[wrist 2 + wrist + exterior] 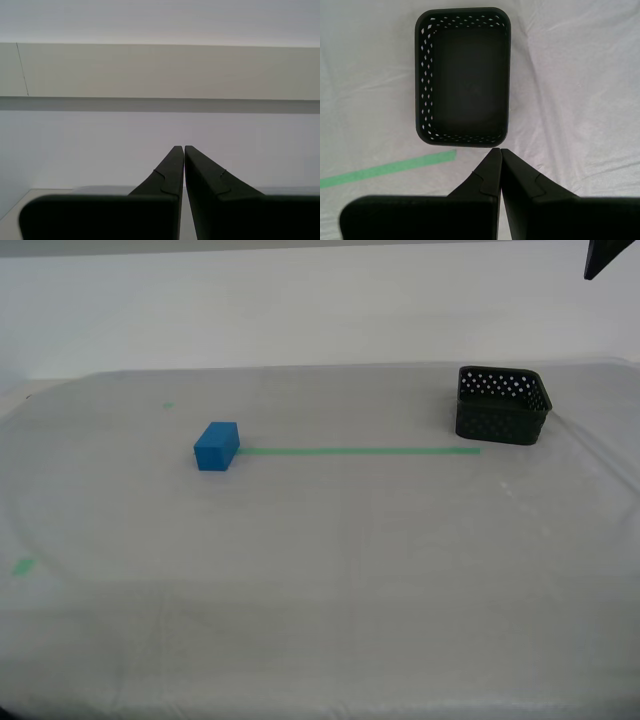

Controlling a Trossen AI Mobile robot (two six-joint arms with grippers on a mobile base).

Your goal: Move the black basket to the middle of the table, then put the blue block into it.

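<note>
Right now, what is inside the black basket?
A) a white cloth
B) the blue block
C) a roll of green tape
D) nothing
D: the first wrist view looks straight down into the black basket and shows only its bare dark floor, while the blue block sits apart on the table at the far end of the green tape line.
</note>
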